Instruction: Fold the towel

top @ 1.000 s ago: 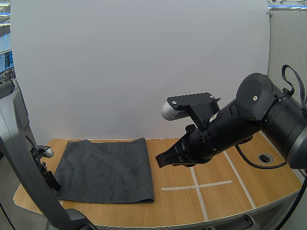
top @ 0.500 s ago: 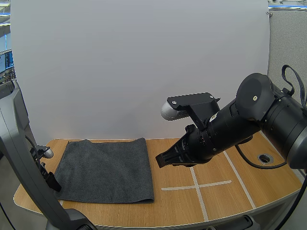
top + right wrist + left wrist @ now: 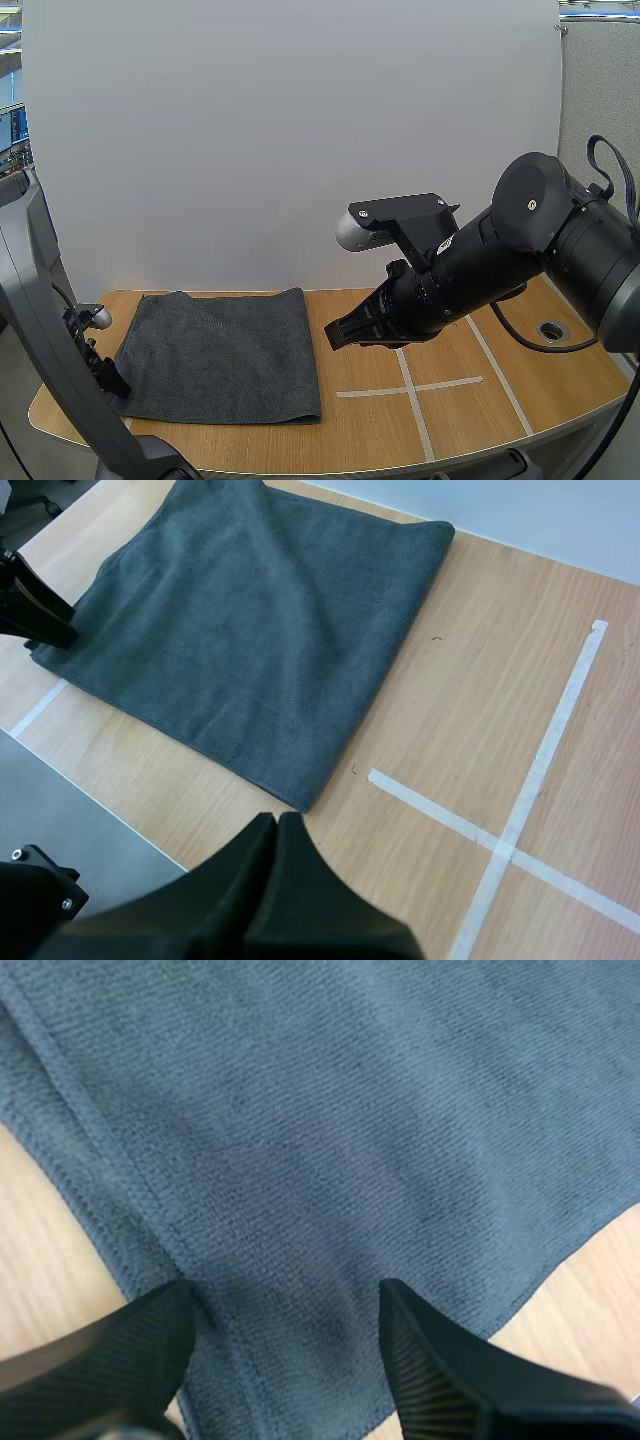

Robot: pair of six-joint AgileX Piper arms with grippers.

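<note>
High view: you're looking at the towel (image 3: pixel 220 355) lying flat on the left part of the table (image 3: pixel 480 415); dark grey, spread out, its near edge running close to the table's front edge. The left gripper (image 3: pixel 108 378) is sitting at the towel's near-left corner; the left wrist view is showing you its fingers (image 3: pixel 120 1350) standing apart, ribbed faces turned to each other, tips down at the cloth. The hem seam is passing just inside one finger, and the jaws are not pinching anything.

The right gripper (image 3: pixel 332 338) is hanging above the wood just right of the towel's right edge; its fingers are pressing together as one dark wedge, holding nothing. The right wrist view is giving you that wedge pointing down near the towel's near-right corner, with the other arm's gripper sitting at the towel's near-left corner.

A white tape cross (image 3: pixel 408 386) is lying on the bare wood right of the towel, apart from it.
</note>
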